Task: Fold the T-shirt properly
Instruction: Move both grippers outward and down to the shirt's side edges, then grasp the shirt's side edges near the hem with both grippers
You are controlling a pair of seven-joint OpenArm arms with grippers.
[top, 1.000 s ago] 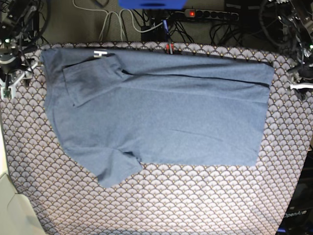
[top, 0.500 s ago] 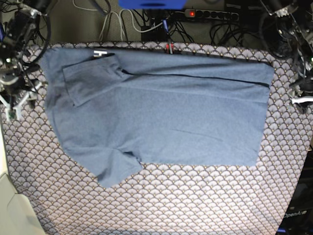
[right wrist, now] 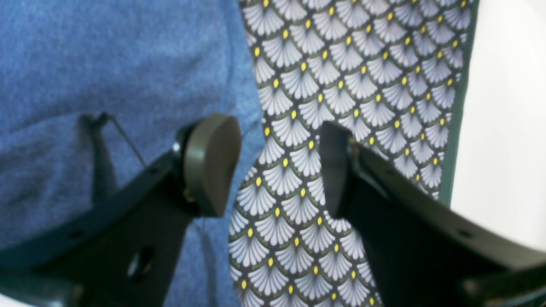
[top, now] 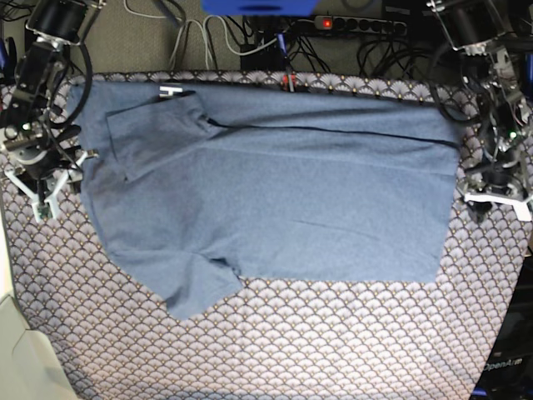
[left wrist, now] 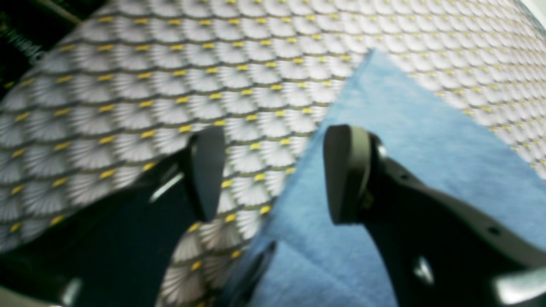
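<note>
The slate-blue T-shirt (top: 275, 192) lies spread across the scallop-patterned table cover (top: 333, 333). Its far part is folded over, with one sleeve (top: 154, 133) on top and a bit of white lettering (top: 171, 90) showing. My right gripper (top: 42, 190) is open over the shirt's left edge; in the right wrist view (right wrist: 273, 168) one finger is over the shirt (right wrist: 106, 64) and the other over the cover. My left gripper (top: 498, 198) is open by the shirt's right edge; in the left wrist view (left wrist: 277, 175) the shirt's edge (left wrist: 405, 149) lies between the fingers.
A power strip (top: 350, 23) and cables lie beyond the table's far edge. A white surface (top: 21, 358) sits at the lower left, also visible in the right wrist view (right wrist: 503, 128). The shirt's other sleeve (top: 196, 287) points toward the front.
Both grippers have come down and inward from the far corners to the shirt's left and right edges. The shirt has not moved.
</note>
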